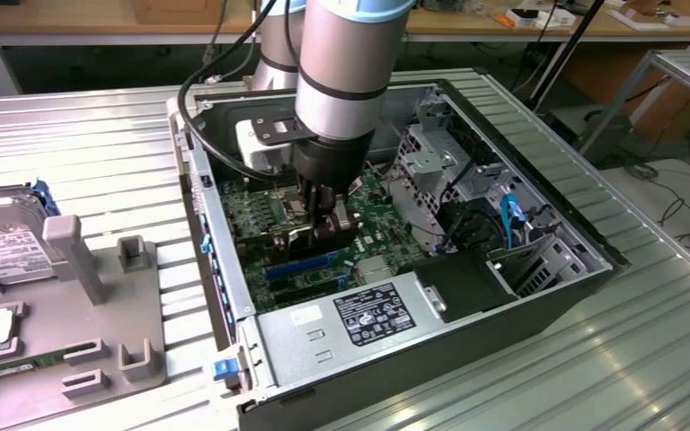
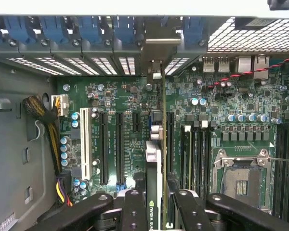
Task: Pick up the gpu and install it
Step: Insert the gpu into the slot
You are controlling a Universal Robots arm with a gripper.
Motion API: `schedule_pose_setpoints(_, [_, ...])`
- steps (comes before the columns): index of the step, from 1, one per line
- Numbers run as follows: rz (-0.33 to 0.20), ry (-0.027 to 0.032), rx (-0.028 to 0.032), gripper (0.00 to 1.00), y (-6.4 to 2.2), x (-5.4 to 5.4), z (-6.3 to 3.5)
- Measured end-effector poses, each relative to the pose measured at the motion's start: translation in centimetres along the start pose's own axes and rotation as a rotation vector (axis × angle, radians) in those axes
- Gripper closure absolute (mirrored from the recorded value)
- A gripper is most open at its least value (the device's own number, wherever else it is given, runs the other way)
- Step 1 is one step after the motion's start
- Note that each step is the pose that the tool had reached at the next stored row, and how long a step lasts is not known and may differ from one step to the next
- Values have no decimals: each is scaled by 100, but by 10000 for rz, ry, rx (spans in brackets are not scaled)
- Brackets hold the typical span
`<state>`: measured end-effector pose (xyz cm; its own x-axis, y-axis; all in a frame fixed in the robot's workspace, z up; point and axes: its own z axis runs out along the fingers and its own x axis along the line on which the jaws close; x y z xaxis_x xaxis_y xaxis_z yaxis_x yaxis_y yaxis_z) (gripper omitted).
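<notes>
Reaching straight down into the open black computer case (image 1: 369, 386), the black gripper (image 1: 321, 211) clamps the green, silver-bracketed gpu (image 2: 153, 163), NVIDIA-marked edge upright above the case's green motherboard (image 2: 125, 101).

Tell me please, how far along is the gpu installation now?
Done: the gpu is picked up and inside the computer case. In hand: the fingers clamp it edge-on over the motherboard slots. Left: it is not released; seating cannot be judged.

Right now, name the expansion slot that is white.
The outermost slot, beside the yellow cable bundle; the other slots are black or blue.
</notes>
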<state>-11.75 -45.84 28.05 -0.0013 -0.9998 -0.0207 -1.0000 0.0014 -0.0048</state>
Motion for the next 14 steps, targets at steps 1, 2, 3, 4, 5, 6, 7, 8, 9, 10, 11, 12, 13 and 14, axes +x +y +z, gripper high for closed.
schedule_pose_setpoints(1, [0, 1, -4, 73, 0, 0, 0])
schedule_pose_setpoints(2, [2, -1, -40, 73, -9, 0, 1])
schedule_pose_setpoints(3, [12, 0, -202, 73, -52, 0, 1])
schedule_pose_setpoints(4, [13, 0, -215, 73, -54, 0, 1])
schedule_pose_setpoints(5, [14, 0, -215, 73, -54, 0, 1])
schedule_pose_setpoints(6, [14, 1, -216, 73, -54, 0, 1])
schedule_pose_setpoints(7, [14, 10, -217, 73, -55, 0, 1])
schedule_pose_setpoints(8, [13, 30, -215, 73, -55, 0, 15])
schedule_pose_setpoints(9, [14, 31, -216, 73, -54, 0, 25])
schedule_pose_setpoints(10, [13, 31, -216, 73, -54, 1, 40])
schedule_pose_setpoints(11, [13, 31, -216, 73, -54, 1, 47])
schedule_pose_setpoints(12, [13, 31, -216, 73, -54, 1, 52])
schedule_pose_setpoints(13, [14, 32, -217, 73, -54, 1, 59])
schedule_pose_setpoints(14, [14, 32, -217, 73, -54, 1, 62])
